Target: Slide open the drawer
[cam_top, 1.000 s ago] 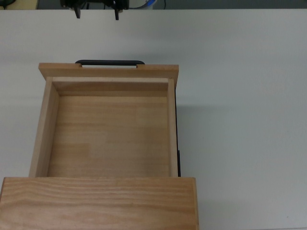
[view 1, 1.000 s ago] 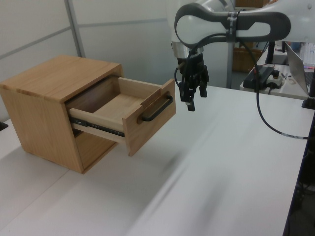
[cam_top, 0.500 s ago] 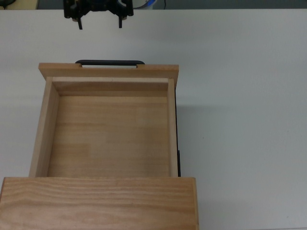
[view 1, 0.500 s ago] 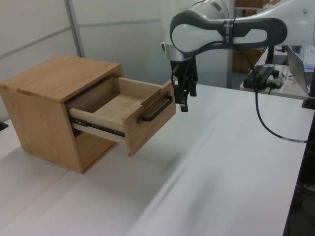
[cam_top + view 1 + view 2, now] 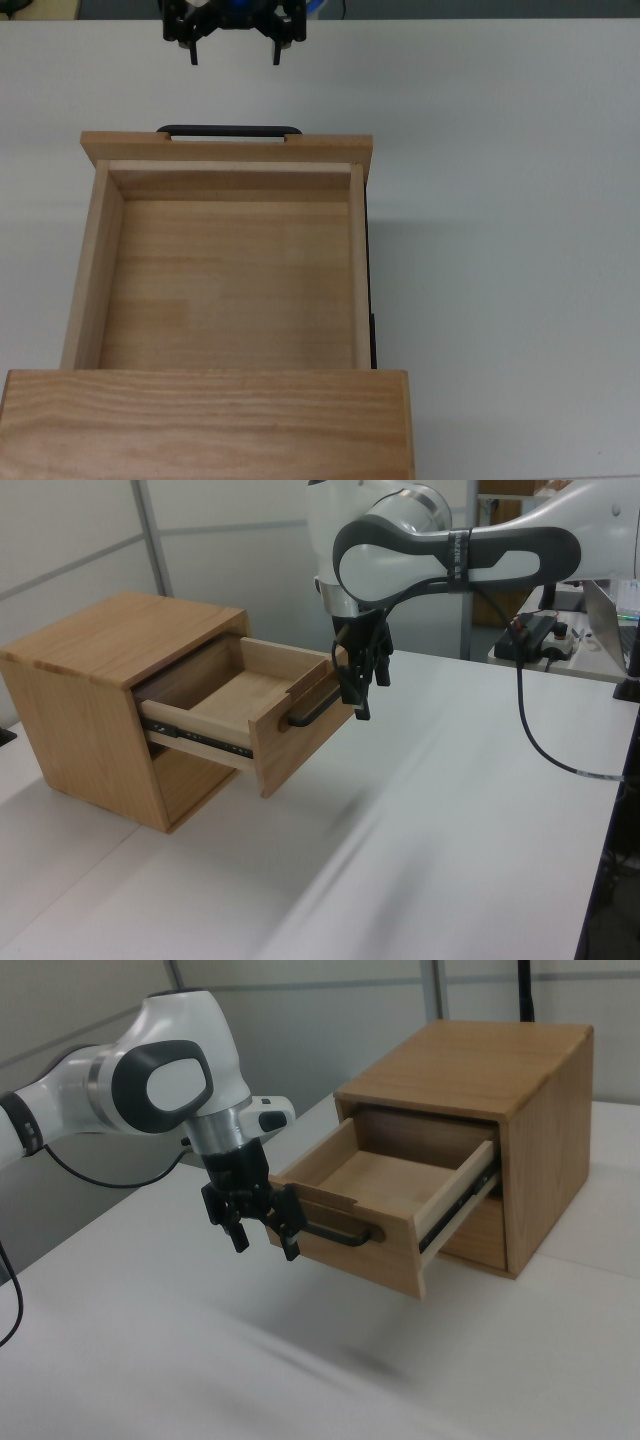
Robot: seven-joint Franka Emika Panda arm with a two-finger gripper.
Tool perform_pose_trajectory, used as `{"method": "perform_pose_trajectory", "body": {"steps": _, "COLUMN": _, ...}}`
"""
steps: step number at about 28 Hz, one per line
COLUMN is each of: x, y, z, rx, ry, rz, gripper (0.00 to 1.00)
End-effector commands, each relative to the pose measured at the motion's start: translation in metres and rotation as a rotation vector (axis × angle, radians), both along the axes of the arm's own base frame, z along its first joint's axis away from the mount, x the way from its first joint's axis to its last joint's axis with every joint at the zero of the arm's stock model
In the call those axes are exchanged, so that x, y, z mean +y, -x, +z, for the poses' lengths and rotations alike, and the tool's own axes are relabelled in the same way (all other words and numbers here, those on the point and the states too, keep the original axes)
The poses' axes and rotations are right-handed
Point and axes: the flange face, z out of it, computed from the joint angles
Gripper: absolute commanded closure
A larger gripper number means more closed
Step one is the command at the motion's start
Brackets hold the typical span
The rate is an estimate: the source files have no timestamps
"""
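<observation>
**Op A:** Well, what's moved on your screens over the last second?

**Op B:** Only the arm, as I read it. My hand [image 5: 235, 50] has drifted rightward along the top edge of the top view, and in the left view it has swung from clear space at upper right over to the drawer's front, so it now hangs just beside the right end of the handle [image 5: 318, 704]. Fingers are spread apart, gripping nothing.

**Op A:** And the drawer itself?

**Op B:** The drawer [image 5: 228, 270] hasn't budged. It sits pulled well out of the cabinet [image 5: 95, 695], filling the centre of the top view, front panel toward the top of the frame, its empty floor fully exposed. In the right view the slide rail shows along its side at centre right.

**Op A:** So is the job done?

**Op B:** I'd judge the sliding mostly done, since the tray is already far out. With the hand coming back toward the handle, I can't tell whether another pull follows. From the right view I can't say if a finger touches the bar. The bench [image 5: 500, 200] around it is bare.
</observation>
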Motion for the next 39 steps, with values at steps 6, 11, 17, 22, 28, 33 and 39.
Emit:
{"method": "perform_pose_trajectory", "body": {"steps": 6, "x": 0.0045, "y": -0.0024, "z": -0.0002, "rx": -0.018, "ry": 0.007, "rz": -0.073, "gripper": 0.0}}
{"method": "perform_pose_trajectory", "body": {"steps": 11, "x": 0.0044, "y": -0.0029, "z": 0.0004, "rx": -0.02, "ry": 0.006, "rz": -0.074, "gripper": 0.0}}
{"method": "perform_pose_trajectory", "body": {"steps": 17, "x": 0.0044, "y": -0.0042, "z": -0.0021, "rx": -0.017, "ry": 0.006, "rz": -0.075, "gripper": 0.0}}
{"method": "perform_pose_trajectory", "body": {"steps": 22, "x": 0.0044, "y": -0.0048, "z": -0.004, "rx": -0.012, "ry": 0.004, "rz": -0.076, "gripper": 0.0}}
{"method": "perform_pose_trajectory", "body": {"steps": 28, "x": 0.0045, "y": -0.0049, "z": -0.0033, "rx": -0.015, "ry": 0.005, "rz": -0.089, "gripper": 0.0}}
{"method": "perform_pose_trajectory", "body": {"steps": 33, "x": 0.0067, "y": -0.0046, "z": -0.0024, "rx": -0.019, "ry": 0.006, "rz": -0.091, "gripper": 0.0}}
{"method": "perform_pose_trajectory", "body": {"steps": 39, "x": 0.0065, "y": -0.0049, "z": -0.0019, "rx": -0.021, "ry": -0.012, "rz": -0.108, "gripper": 0.0}}
